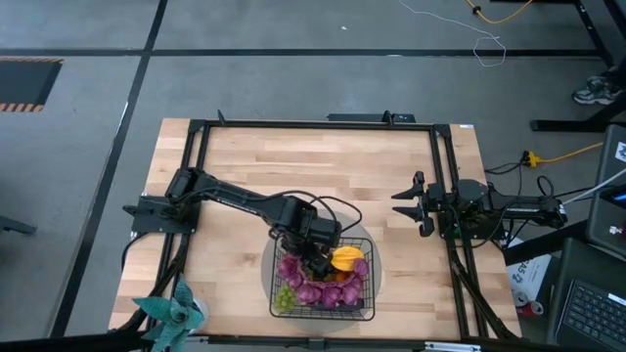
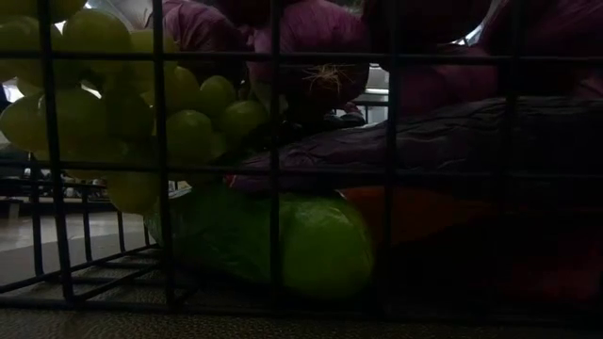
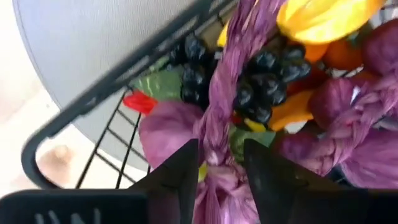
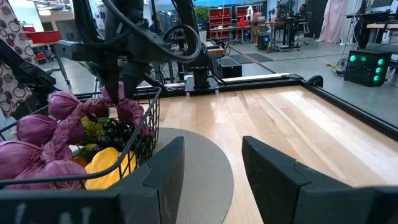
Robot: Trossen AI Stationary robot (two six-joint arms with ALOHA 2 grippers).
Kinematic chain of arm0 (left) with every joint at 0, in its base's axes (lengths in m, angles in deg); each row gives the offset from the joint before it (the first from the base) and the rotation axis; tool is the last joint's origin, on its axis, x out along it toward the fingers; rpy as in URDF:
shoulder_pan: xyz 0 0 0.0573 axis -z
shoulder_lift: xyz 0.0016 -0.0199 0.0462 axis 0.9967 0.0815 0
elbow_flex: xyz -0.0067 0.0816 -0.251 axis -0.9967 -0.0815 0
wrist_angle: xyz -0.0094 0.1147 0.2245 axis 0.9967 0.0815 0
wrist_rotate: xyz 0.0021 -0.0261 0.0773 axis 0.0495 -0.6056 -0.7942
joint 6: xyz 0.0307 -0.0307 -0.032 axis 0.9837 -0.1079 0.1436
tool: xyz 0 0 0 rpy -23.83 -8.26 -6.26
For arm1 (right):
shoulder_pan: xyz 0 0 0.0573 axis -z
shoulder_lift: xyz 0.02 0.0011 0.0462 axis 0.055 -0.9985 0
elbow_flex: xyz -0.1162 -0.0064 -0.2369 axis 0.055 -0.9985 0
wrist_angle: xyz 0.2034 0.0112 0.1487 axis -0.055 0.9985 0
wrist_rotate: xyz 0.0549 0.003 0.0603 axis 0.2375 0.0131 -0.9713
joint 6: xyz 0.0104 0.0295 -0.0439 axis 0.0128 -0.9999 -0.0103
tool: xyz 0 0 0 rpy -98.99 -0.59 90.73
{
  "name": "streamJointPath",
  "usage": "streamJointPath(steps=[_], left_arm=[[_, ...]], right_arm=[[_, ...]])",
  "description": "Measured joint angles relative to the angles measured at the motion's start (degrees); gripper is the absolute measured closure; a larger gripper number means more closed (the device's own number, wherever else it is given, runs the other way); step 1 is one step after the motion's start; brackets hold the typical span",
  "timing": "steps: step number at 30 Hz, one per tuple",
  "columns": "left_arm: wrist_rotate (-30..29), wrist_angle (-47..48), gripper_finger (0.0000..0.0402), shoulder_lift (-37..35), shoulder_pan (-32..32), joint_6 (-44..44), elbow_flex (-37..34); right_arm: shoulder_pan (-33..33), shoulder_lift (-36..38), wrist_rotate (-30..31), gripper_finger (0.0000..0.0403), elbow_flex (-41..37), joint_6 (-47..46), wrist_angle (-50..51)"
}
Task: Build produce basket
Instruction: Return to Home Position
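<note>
Black wire basket (image 1: 373, 293) sits on a grey mat (image 1: 370, 241) close to one long bench (image 1: 293, 166) edge, heaped with produce (image 1: 313, 288). The left claw (image 1: 315, 262) hangs just over the purple garlic braid (image 3: 224, 81), fingers released, its arm stretched in from the left side. The right claw (image 1: 419, 207) waits at the right side, fingers spread. Bare wood lies open beyond.

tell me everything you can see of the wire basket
The basket is black wire mesh, roughly square with rounded corners and open grid sides. It stands upright on a round grey mat near an edge of the wooden table. It is heaped with purple garlic braids, green grapes, dark grapes and a yellow fruit. The left pincer hangs open over its back part.
</note>
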Motion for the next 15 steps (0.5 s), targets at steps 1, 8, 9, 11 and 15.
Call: streamJointPath(steps=[1,8,9,11,15], left_arm=[[0.7,0.3,0.0279,0.0,0.0,-0.2,0.0],[4.6,0.2,0.0280,-0.1,-0.8,-0.4,0.0],[5.6,0.3,0.0280,-0.2,-1.1,-0.6,0.0],[6.1,0.2,0.0280,-0.7,-1.6,-1.1,0.0],[6.2,0.5,0.0280,-2.6,-2.4,-0.7,0.0]], right_arm=[[0.0,0.0,0.0,0.0238,0.0,0.0,0.0],[0.0,0.0,0.0,0.0238,0.0,0.0,0.0],[0.0,0.0,0.0,0.0238,0.0,0.0,0.0],[0.0,0.0,0.0,0.0238,0.0,0.0,0.0],[0.0,0.0,0.0,0.0238,0.0,0.0,0.0]])
